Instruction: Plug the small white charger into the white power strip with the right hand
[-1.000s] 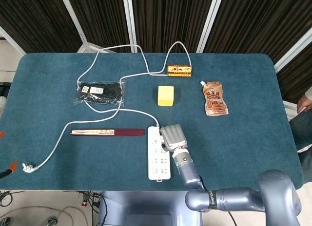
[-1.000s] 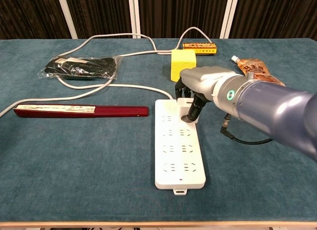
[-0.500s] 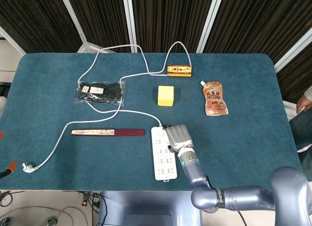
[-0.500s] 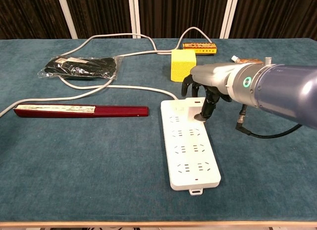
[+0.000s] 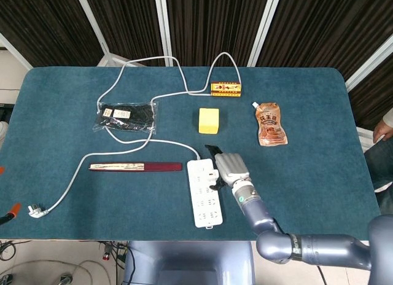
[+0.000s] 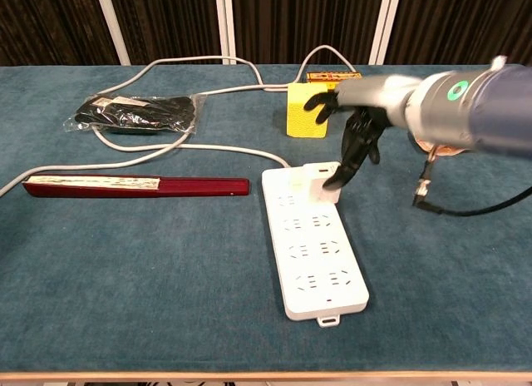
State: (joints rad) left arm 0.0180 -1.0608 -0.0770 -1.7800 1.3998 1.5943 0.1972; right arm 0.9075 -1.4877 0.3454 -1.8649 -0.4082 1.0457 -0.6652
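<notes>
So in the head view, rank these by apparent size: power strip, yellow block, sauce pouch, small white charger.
1. Power strip
2. Sauce pouch
3. Yellow block, well below the pouch in area
4. Small white charger, partly hidden by the robot hand

charger [image 6: 319,180] seemingly on power strip [image 6: 314,254] far end, right hand [image 6: 356,136] above

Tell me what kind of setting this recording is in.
Probably a lab or staged test room, not a home. A teal felt-covered table sits before dark slatted wall panels, with unrelated items laid out apart: white power strip, yellow block, sauce pouch.
</notes>
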